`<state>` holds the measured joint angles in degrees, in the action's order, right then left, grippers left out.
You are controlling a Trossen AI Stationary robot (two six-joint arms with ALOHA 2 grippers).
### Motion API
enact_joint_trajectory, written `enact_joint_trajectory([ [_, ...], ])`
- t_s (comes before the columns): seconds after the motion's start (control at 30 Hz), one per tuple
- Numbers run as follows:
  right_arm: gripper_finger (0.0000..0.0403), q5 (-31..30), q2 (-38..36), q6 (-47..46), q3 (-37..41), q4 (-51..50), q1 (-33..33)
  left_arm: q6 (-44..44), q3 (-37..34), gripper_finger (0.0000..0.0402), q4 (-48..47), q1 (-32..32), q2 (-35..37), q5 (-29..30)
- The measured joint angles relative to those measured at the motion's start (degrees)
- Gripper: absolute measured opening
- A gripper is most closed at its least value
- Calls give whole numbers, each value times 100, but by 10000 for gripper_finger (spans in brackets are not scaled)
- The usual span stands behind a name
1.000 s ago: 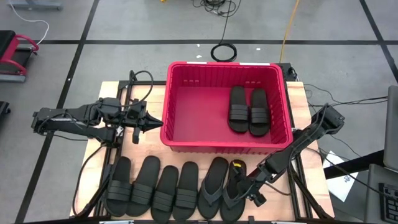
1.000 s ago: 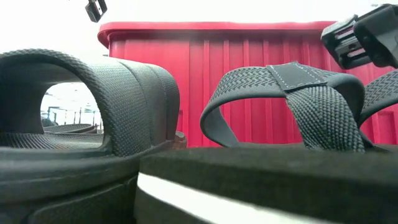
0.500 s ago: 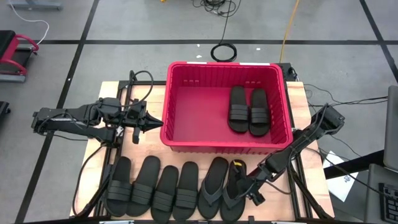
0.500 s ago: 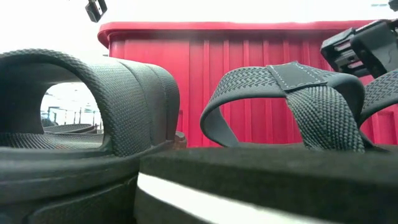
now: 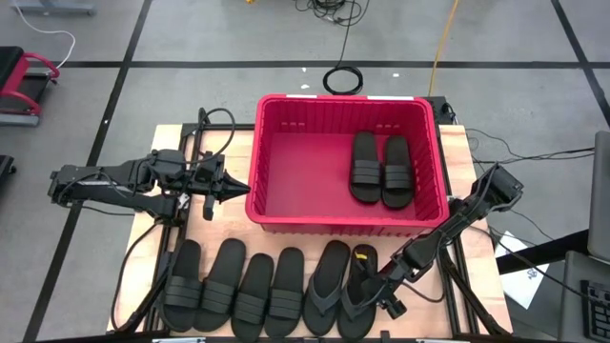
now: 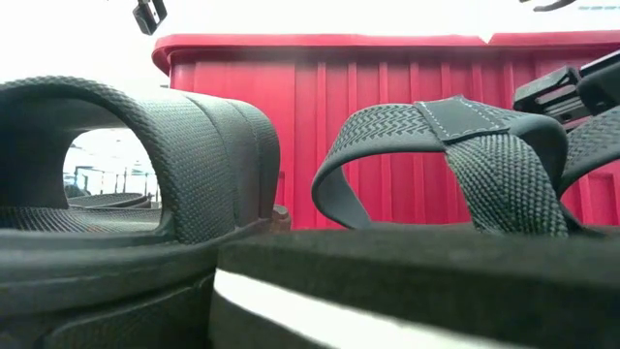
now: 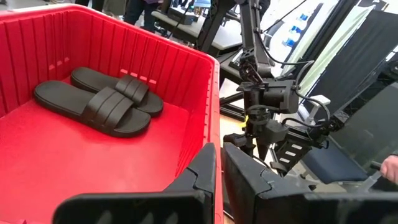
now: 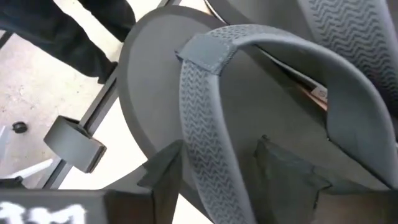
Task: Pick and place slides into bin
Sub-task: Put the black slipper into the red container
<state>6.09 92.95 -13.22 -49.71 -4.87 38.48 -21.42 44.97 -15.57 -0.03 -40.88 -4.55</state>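
The red bin (image 5: 305,171) stands at the table's far middle with two ribbed slides (image 5: 381,170) lying flat in its right part. Several ribbed slides (image 5: 236,288) and two thong flip-flops (image 5: 329,286) lie in a row along the near edge. My right gripper (image 5: 381,293) is open, low over the rightmost flip-flop (image 5: 362,272). Its fingers stand on either side of one arm of the strap (image 8: 199,124). My left gripper (image 5: 240,189) is shut and empty beside the bin's left wall. My right gripper comes down at the rightmost flip-flop from above, with one finger (image 8: 163,171) on each side of the strap's arm (image 8: 205,162). I cannot tell whether the fingers touch the strap or the footbed.
The bin's left half is bare floor (image 7: 93,162). The table frame's black rails (image 5: 457,276) run beside the right arm. Cables lie on the floor beyond the table (image 5: 343,78). A person's hand (image 7: 390,167) shows at the room's edge.
My right gripper has gone down toward the rightmost flip-flop; in the low view it sits lower behind the strap than before. The sandals and my left arm have kept still.
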Motion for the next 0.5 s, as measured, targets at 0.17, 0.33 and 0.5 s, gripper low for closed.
enact_joint_trajectory([
  [0.17, 84, 154, -42, -115, 2, 28, 0, -9, 0, 26, 1, 0, 2, -1],
  [0.33, 11, 749, -290, -395, -79, 81, -37, 0, 0, 26, 0, 0, 1, 1],
  [0.5, 4, 930, -616, -412, -366, -14, -37, 71, 0, 26, -7, 2, 1, 4],
])
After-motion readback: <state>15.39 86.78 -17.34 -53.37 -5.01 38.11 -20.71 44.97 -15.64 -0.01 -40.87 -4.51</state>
